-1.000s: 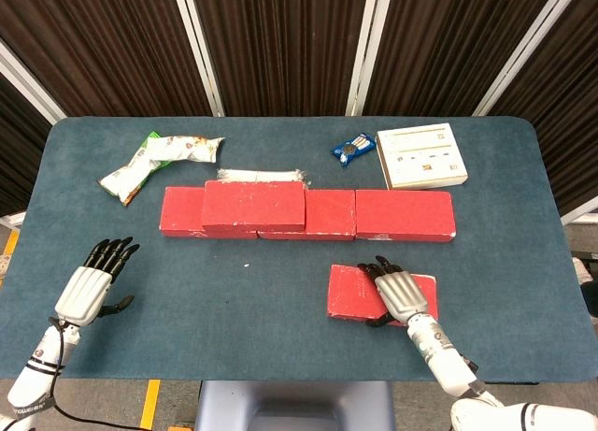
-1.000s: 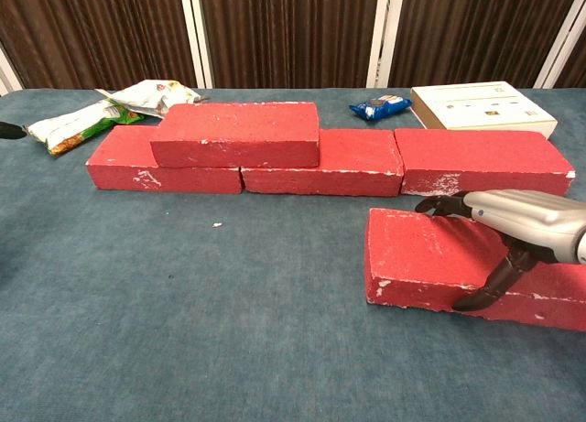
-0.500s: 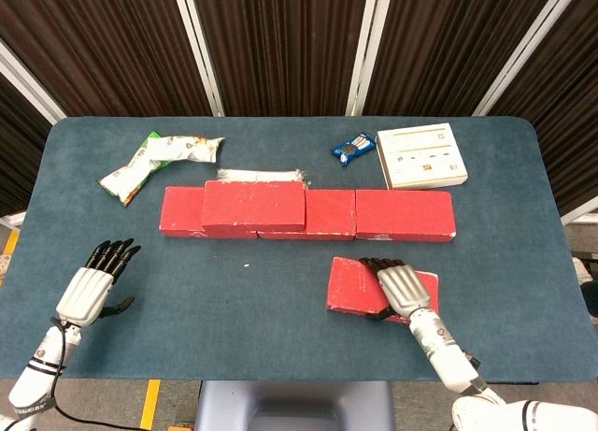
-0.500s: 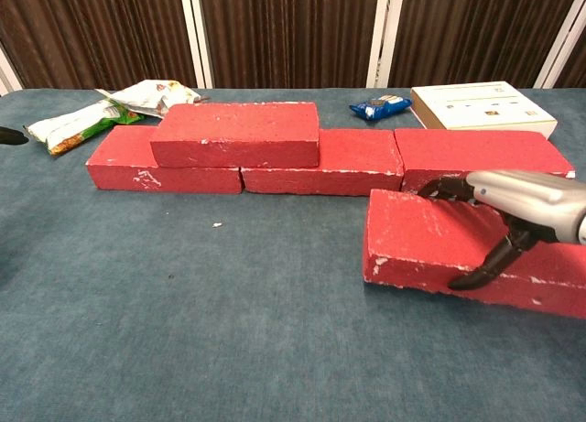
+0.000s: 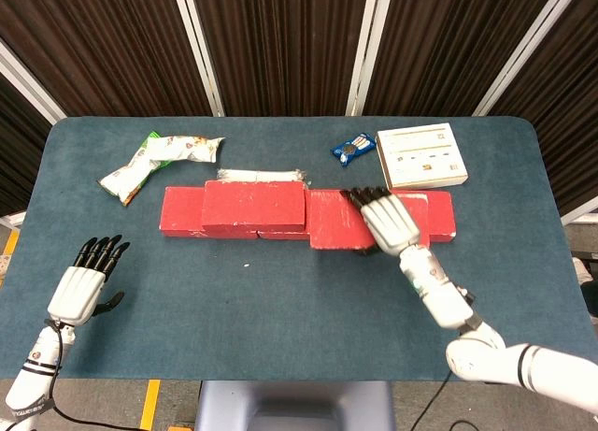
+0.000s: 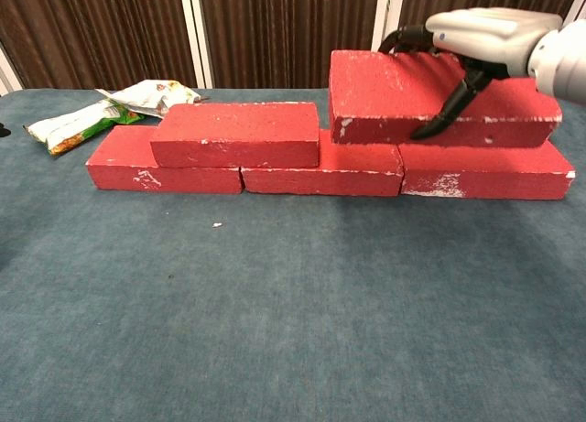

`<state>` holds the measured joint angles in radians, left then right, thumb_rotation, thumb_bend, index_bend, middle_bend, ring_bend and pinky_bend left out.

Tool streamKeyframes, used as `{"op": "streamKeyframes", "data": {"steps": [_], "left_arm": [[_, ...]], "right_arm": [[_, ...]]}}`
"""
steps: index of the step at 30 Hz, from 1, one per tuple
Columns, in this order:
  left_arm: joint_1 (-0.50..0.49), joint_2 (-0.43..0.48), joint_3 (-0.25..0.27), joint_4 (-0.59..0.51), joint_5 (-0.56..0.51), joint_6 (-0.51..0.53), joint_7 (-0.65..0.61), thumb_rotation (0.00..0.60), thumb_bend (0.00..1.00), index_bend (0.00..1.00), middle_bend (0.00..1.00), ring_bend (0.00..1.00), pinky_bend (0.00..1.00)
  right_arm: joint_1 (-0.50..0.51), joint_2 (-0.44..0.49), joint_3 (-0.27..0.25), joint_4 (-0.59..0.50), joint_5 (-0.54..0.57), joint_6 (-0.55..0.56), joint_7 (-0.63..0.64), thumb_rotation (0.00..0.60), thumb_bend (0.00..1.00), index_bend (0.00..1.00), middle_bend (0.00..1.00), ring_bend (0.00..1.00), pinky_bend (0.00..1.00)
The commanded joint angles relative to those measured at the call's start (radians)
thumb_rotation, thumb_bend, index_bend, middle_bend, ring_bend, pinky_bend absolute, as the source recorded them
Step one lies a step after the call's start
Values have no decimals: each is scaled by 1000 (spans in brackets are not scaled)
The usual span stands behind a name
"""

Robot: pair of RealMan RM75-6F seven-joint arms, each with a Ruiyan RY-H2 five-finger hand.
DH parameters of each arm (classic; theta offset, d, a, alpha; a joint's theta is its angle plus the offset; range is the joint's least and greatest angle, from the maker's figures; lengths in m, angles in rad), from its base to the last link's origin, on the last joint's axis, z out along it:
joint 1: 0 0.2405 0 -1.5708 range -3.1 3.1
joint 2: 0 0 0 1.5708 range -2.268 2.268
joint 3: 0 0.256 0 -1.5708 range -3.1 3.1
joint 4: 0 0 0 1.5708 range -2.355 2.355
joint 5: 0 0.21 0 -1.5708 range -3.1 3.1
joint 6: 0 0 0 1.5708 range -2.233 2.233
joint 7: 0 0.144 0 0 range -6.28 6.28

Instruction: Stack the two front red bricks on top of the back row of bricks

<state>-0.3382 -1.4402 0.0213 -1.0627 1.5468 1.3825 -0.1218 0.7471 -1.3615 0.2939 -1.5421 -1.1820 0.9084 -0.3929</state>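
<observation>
Right hand (image 6: 481,33): clamped over the top of a red brick, dark fingers (image 6: 403,39) hooked on the far edge, thumb pressed down the near face.
Held brick (image 6: 385,97): up off the table, level, above the right half of the back row; in the chest view its lower edge sits right at the row's top, contact not clear.
Same brick from above (image 5: 336,223): covering the middle-right of the row, right hand (image 5: 388,221) spread across it.
Back row (image 6: 320,175): red bricks end to end across the table, chipped white along the edges.
Stacked brick (image 6: 236,134): already lying flat on the row's left part, just left of the held one, a gap between them.
Left hand (image 5: 84,283): near the front-left table edge, holding nothing, fingers straight and apart, well apart from the bricks.
Table (image 5: 280,319): blue-grey cloth.
Snack packet (image 5: 154,160): green and white, behind the row on the left.
White strip (image 5: 262,174): just behind the stacked brick.
Blue packet (image 5: 353,149): behind the row, just beside a white box (image 5: 422,155).
</observation>
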Motion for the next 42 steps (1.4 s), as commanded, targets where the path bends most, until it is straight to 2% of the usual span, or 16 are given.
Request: {"op": "streamKeyframes", "data": {"steps": [1, 7, 10, 16, 28, 42], "left_arm": [[-1, -13, -9, 13, -15, -22, 22, 600, 273, 0, 0, 0, 50], [-4, -31, -20, 31, -26, -43, 47, 600, 272, 0, 0, 0, 50], [-4, -36, -23, 36, -27, -48, 53, 600, 273, 0, 0, 0, 50], [-5, -40, -30, 42, -36, -63, 59, 600, 274, 0, 0, 0, 50], [-4, -39, -34, 47, -34, -73, 50, 600, 273, 0, 0, 0, 50], [-8, -33, -36, 48, -38, -99, 33, 600, 273, 0, 0, 0, 50]], "right_arm": [[96, 6, 41, 146, 1, -108, 54, 600, 145, 558, 498, 396, 522], [164, -26, 17, 334, -28, -232, 181, 600, 144, 559, 498, 398, 522], [176, -58, -5, 423, -62, -250, 251, 600, 145, 558, 498, 398, 522], [191, -103, -46, 521, -136, -270, 411, 600, 147, 558, 498, 398, 522], [210, -155, -102, 608, -200, -292, 593, 600, 147, 536, 498, 398, 522], [237, -181, -105, 611, -169, -319, 591, 600, 147, 442, 498, 363, 521]]}}
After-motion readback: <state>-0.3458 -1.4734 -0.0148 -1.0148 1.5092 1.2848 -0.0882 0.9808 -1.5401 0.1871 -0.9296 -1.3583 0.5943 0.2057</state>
